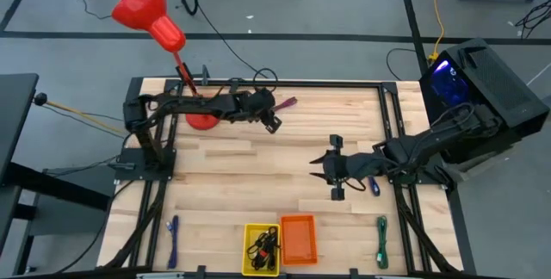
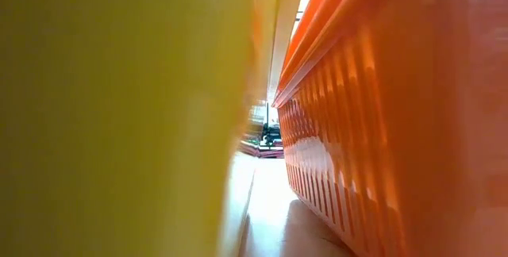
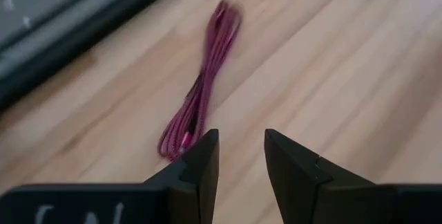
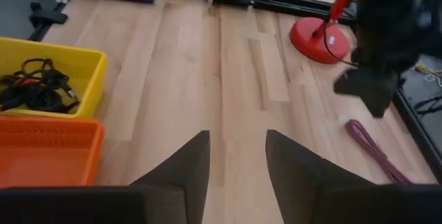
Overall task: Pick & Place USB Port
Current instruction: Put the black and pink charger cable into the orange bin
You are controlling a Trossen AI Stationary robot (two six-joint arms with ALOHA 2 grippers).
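Note:
The magenta USB cable (image 1: 287, 103), a long folded bundle, lies flat on the wood near the table's far edge; it also shows in the left wrist view (image 3: 200, 92) and the right wrist view (image 4: 376, 151). My left gripper (image 1: 272, 120) is open and sits just short of the cable's near end, with its fingers (image 3: 242, 151) pointing past it; the bundle lies ahead of one fingertip. My right gripper (image 1: 332, 176) is open at mid-table on the right and holds nothing (image 4: 238, 158). The yellow bin (image 1: 261, 249) holds black cables.
An orange bin (image 1: 298, 238) stands beside the yellow bin at the near edge; the two fill the low view (image 2: 381, 114). A red lamp base (image 1: 202, 120) stands behind my left arm. A blue cable (image 1: 173, 232) and a green cable (image 1: 381, 243) lie near the front corners.

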